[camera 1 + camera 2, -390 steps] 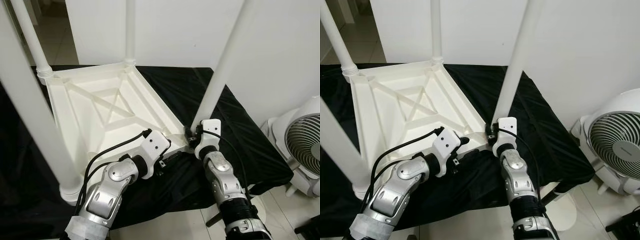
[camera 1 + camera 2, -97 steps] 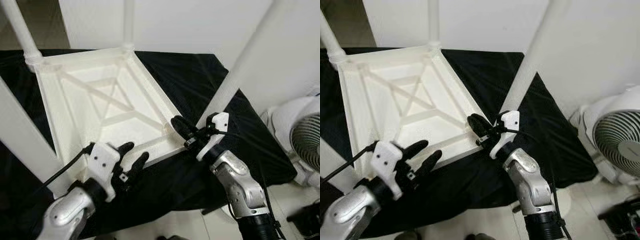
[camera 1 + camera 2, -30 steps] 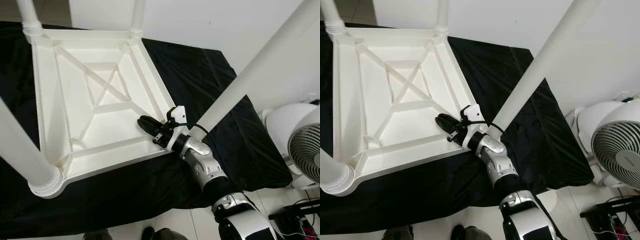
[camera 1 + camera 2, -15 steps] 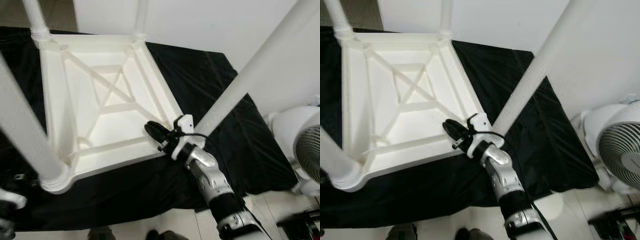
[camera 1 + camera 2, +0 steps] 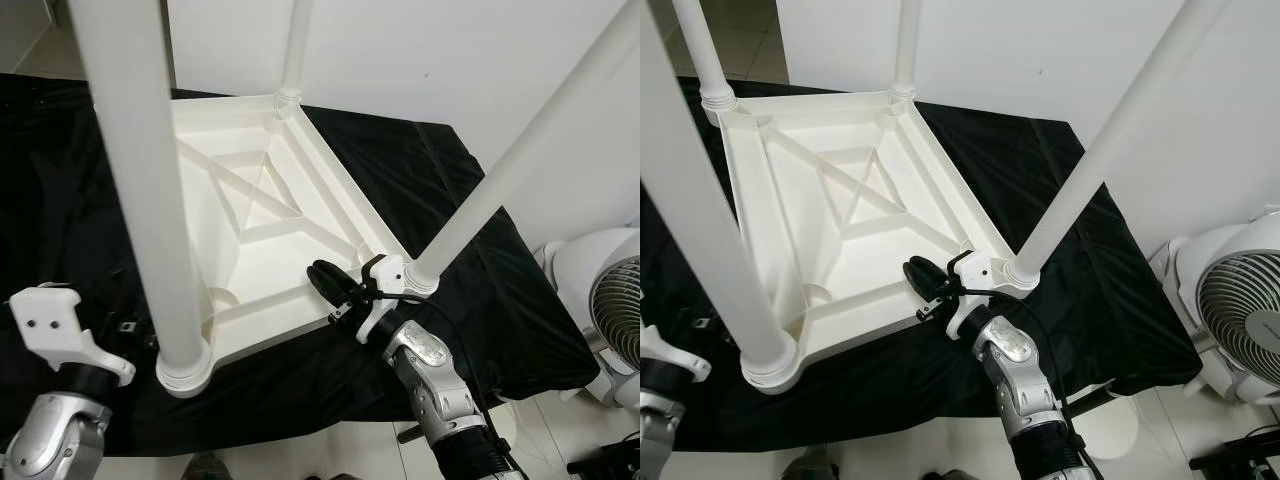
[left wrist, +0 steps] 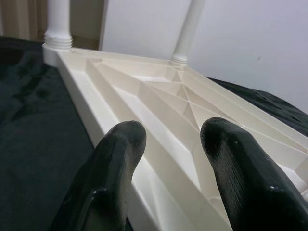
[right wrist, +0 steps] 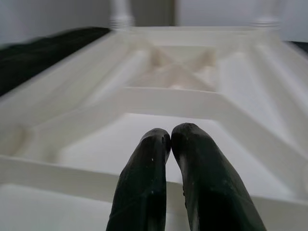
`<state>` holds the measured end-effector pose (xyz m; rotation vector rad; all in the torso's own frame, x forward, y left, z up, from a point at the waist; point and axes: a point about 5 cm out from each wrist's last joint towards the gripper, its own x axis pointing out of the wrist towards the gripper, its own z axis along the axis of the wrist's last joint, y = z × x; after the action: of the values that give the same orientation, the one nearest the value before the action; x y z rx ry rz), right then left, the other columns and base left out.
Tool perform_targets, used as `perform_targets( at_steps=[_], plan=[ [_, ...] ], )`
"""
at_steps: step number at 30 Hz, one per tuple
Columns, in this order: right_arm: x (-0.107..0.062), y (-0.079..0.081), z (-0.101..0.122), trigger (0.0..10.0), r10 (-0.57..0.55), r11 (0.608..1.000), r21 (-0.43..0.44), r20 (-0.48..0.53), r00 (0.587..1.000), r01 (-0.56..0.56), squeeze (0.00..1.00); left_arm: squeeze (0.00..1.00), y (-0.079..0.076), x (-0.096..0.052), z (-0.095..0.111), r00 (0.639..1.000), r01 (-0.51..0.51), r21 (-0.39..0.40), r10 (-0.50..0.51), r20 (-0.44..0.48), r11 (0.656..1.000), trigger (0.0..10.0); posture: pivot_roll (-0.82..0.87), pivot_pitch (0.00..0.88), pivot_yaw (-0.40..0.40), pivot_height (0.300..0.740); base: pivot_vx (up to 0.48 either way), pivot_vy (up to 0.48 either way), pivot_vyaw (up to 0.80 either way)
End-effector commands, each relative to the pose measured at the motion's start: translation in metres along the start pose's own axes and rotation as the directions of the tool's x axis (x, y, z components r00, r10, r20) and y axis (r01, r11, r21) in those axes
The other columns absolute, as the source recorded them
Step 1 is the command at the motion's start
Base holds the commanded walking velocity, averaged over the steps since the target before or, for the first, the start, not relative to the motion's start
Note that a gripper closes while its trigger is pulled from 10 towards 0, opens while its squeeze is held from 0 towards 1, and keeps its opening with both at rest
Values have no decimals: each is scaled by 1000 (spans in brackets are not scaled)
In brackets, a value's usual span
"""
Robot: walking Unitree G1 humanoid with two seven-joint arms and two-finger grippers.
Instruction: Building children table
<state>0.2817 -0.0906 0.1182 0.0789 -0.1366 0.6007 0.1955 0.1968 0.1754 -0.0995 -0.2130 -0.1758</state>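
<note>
**Upside-down kiddie table, all four legs look in**

So the white plastic table [image 5: 830,215] is lying top-down on a black cloth [image 5: 1060,230], ribbed underside up, with a leg standing at each corner. Off by the wall there's a white fan [image 5: 1240,310].

Handling guess: moulded plastic, so probably light and stiff, but awkward and top-heavy with the legs sticking up. The surface looks smooth, likely slippery for rubber fingers. I'd take hold at the rim or low on a leg [image 5: 1095,160] near its socket, not out at the end where it levers.

The right gripper [image 5: 925,275] sits over the rim at the near right corner, right beside that leg's socket, fingers pressed together with nothing between them. The left gripper [image 6: 173,144] has its fingers spread apart and empty, hovering off the near left edge of the table, not touching.
</note>
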Motion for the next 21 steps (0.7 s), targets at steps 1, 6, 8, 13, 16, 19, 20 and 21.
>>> perform_targets(
  at_steps=[1,6,8,13,16,19,20,21],
  plan=[
    [-7,-11,-2,10000,-87,996,-38,-17,996,86,0,0,-7,3,-4,999,28,-7,-28,-23,1000,10000,259,45,-108,740,0,0,0],
    [-21,-28,-6,10000,-292,947,-158,-68,954,279,0,0,-10,10,1,1000,22,-20,-22,-4,1000,10000,237,51,-102,740,0,0,0],
    [-26,-32,-6,10000,-332,931,-185,-71,940,315,0,0,-12,12,3,1000,24,-20,-24,2,1000,10000,236,51,-102,740,0,0,0],
    [-62,-34,-10,10000,-409,874,-309,-51,911,375,0,0,-23,22,1,996,84,-3,-84,6,996,10000,215,61,-105,740,0,0,0],
    [-69,-34,-9,10000,-414,871,-305,-37,909,384,0,0,-23,24,2,996,88,-2,-88,13,996,10000,213,61,-105,740,0,0,0],
    [-75,-35,-10,10000,-437,857,-321,-37,898,404,0,0,-23,25,1,996,89,0,-89,13,996,10000,200,63,-106,740,0,0,0],
    [-90,-43,-10,10000,-553,794,-323,-34,833,514,0,0,-22,29,1,995,99,12,-99,13,995,10000,192,65,-107,740,0,0,0],
    [-90,-43,-10,10000,-553,794,-323,-34,833,514,0,0,-22,29,1,995,99,12,-99,13,995,10000,192,65,-107,740,0,0,0]
  ],
)
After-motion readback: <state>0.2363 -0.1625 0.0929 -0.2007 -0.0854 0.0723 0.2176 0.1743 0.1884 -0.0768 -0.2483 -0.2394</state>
